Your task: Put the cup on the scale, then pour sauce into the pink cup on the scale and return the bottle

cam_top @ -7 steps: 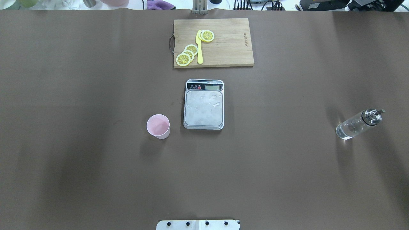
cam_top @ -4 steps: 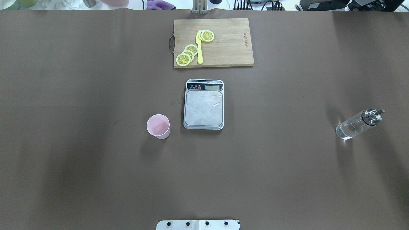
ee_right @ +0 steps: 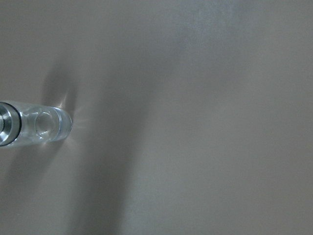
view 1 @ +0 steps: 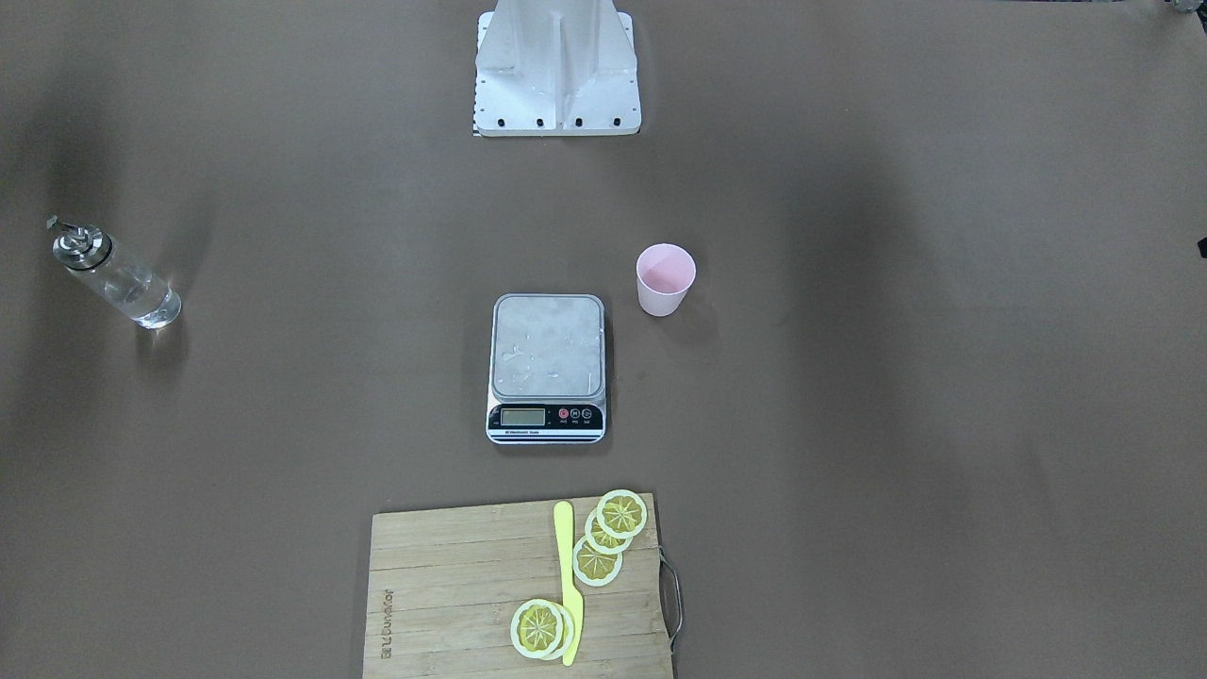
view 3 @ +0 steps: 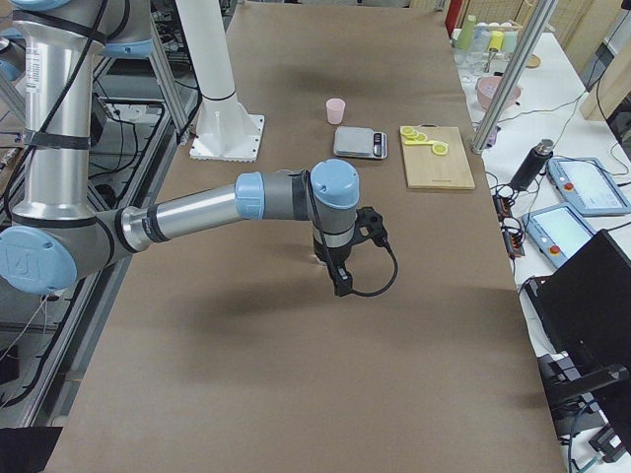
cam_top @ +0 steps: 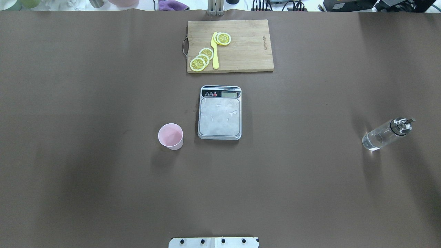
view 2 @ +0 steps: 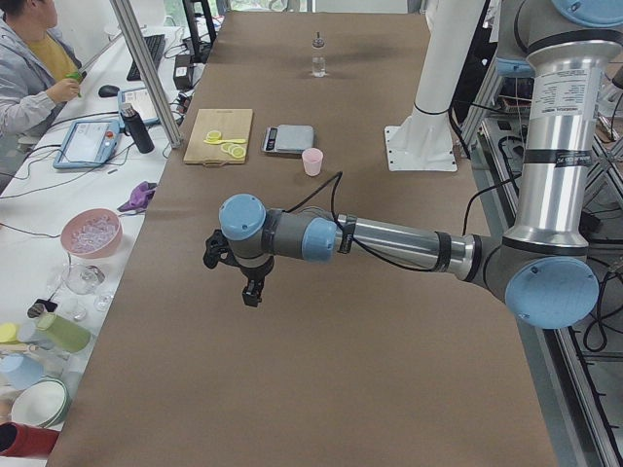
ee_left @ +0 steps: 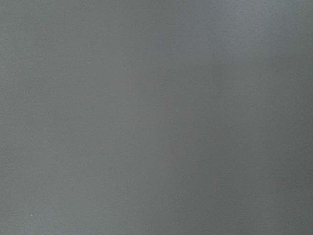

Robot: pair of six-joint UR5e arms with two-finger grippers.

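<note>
**Inspector:** Tool state?

**Operator:** Left gripper is over bare table toward the left edge, right gripper toward the right edge. Neither holds anything. How far open, I cannot tell.

**Inspector:** Items?

**Operator:** Cup is upright mid-table, just left of the scale, not touching. Bottle stands near the right edge, board at the far edge.

**Inspector:** Advice: grip the cup low on its wall and set it centred on the platform.

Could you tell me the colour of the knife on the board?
The knife is yellow; clearest overhead.

cup just beside scale, bottle well apart
</note>
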